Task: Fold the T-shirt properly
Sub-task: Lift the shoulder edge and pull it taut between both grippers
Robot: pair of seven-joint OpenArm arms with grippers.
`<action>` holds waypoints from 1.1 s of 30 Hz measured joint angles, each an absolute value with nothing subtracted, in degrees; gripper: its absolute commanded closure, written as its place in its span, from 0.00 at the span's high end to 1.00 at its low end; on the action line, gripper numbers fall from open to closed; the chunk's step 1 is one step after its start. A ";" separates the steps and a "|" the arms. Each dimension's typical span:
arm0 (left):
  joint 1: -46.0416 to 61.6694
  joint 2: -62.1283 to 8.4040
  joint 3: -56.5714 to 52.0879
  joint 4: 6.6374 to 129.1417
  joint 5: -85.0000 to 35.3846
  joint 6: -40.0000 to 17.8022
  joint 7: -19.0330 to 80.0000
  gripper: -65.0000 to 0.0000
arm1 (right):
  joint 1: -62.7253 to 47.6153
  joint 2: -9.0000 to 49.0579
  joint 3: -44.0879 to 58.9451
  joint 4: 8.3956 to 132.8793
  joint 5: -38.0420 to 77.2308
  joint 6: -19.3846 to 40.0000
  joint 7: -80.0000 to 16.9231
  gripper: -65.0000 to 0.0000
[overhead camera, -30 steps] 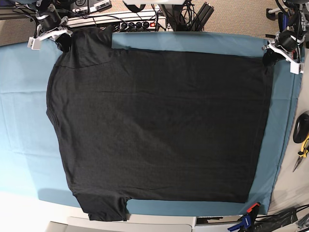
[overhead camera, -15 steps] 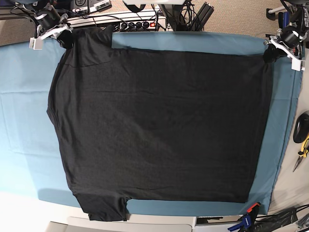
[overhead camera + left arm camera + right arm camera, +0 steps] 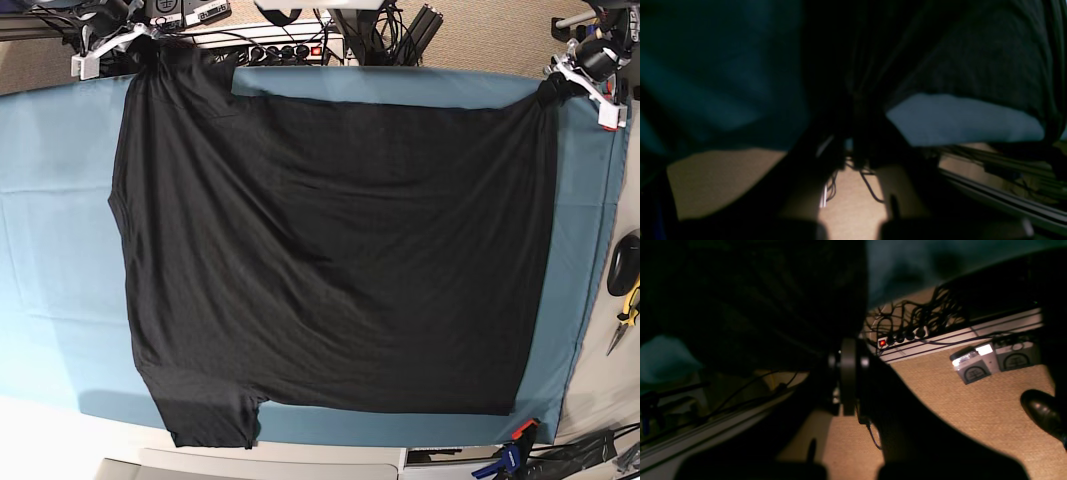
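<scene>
The black T-shirt [image 3: 330, 260] lies spread plain side up on the teal cloth [image 3: 50, 200] over the table. My left gripper [image 3: 562, 84] is shut on the shirt's far right corner and lifts it, so the cloth pulls taut toward it. My right gripper [image 3: 140, 42] is shut on the far left corner by the sleeve and lifts that too. In the left wrist view the dark shirt fabric [image 3: 973, 60] hangs bunched from the jaws. In the right wrist view the shirt [image 3: 756, 306] hangs the same way.
A power strip with cables [image 3: 280, 45] lies beyond the table's far edge. Pliers and a black mouse [image 3: 625, 275] lie at the right side. A clamp [image 3: 515, 450] sits at the near right corner. A black shoe [image 3: 1043, 413] stands on the carpet.
Both grippers have moved toward the far edge and up with the shirt's far corners. The shirt's far edge is now raised and pulled taut, and the near hem has slid toward it.
</scene>
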State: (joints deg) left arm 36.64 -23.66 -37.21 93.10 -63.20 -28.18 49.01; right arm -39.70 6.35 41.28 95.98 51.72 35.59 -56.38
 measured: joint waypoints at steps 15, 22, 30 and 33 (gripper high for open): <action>38.68 -23.53 -37.21 93.47 -65.25 -30.30 50.59 0.00 | -42.06 11.53 41.23 96.01 53.93 35.57 -56.40 0.00; 38.72 -23.53 -37.21 93.51 -65.56 -30.30 50.63 0.00 | -42.06 11.51 41.23 96.01 55.55 35.68 -56.97 0.00; 41.67 -23.86 -37.21 97.93 -67.29 -31.68 52.10 0.00 | -42.68 11.42 41.56 99.79 57.95 38.26 -58.94 0.00; 42.57 -23.86 -37.21 99.63 -67.35 -31.75 52.10 0.00 | -42.70 11.42 42.87 102.61 57.71 38.44 -59.31 0.00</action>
State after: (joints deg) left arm 42.57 -23.86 -37.21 99.63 -67.35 -31.75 52.10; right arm -42.70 11.42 42.87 102.61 57.71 38.44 -59.31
